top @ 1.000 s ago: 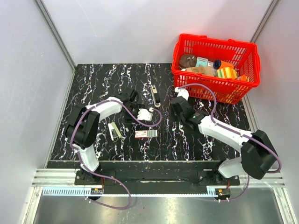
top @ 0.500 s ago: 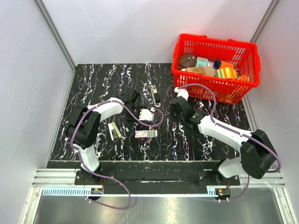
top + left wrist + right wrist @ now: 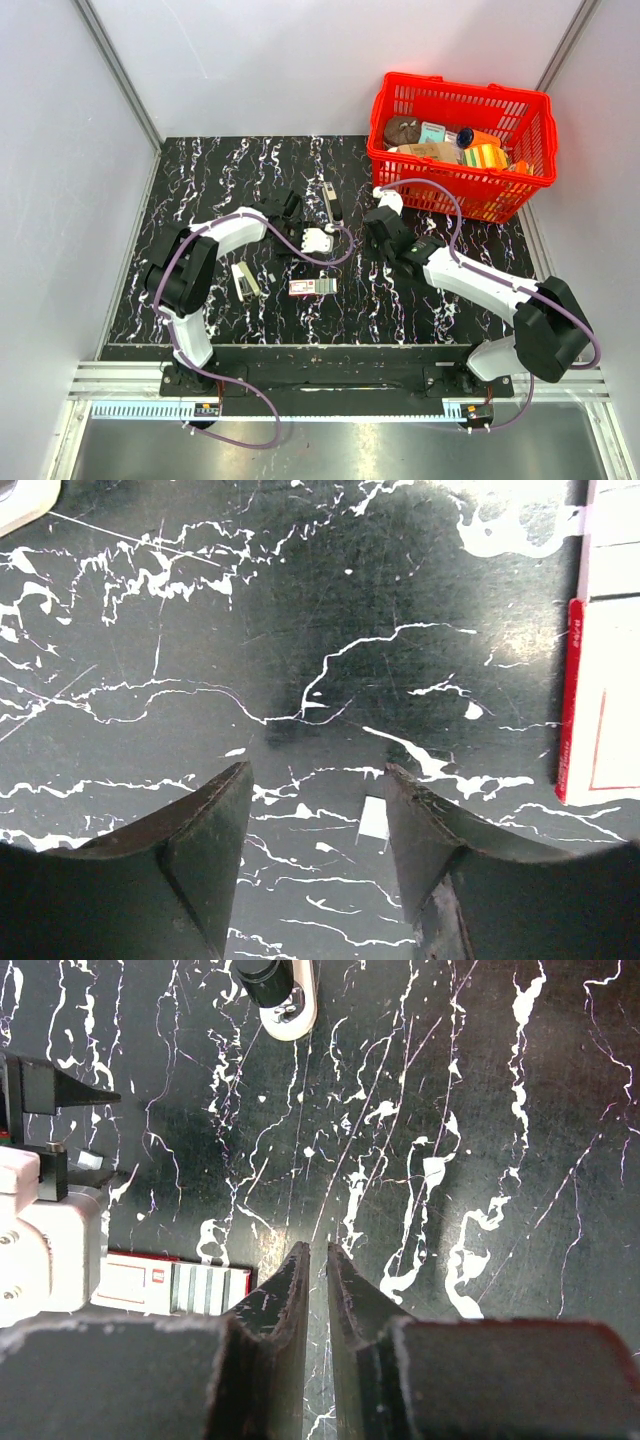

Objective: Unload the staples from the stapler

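Top external view: stapler lies on the black marbled surface between the two arms, apart from both. Left gripper: jaws released, spread wide, nothing between them; red-and-white box close to its right. Right gripper: jaws clenched to a slit, empty. Red basket at the far right.

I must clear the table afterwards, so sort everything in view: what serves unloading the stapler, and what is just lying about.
For the job: stapler, left gripper, right gripper.
Lying about: red basket of oddments, red-and-white box, beige item.
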Robot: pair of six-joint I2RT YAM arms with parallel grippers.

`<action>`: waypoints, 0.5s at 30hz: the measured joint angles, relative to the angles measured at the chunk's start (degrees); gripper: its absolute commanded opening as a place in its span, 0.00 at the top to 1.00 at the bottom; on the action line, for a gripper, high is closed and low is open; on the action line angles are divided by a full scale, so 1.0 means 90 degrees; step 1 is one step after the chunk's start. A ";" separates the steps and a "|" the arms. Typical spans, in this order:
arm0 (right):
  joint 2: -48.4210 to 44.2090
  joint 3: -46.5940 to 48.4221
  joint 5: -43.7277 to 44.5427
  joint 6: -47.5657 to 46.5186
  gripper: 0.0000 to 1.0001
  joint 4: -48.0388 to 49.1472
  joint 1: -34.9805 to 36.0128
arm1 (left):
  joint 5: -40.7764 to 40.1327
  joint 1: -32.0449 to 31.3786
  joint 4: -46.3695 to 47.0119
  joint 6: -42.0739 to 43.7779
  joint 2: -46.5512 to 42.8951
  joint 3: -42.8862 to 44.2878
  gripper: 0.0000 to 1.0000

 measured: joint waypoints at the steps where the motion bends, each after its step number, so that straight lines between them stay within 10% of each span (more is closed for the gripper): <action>1: 0.0000 0.0007 0.0002 0.0000 0.82 0.0000 0.0000 | 0.0012 0.0000 -0.0066 -0.0027 -0.0002 0.0027 0.38; 15: -0.0002 0.0010 0.0000 0.0000 0.80 0.0000 0.0000 | 0.0243 0.0002 -0.1443 0.0631 -0.0253 0.0272 0.48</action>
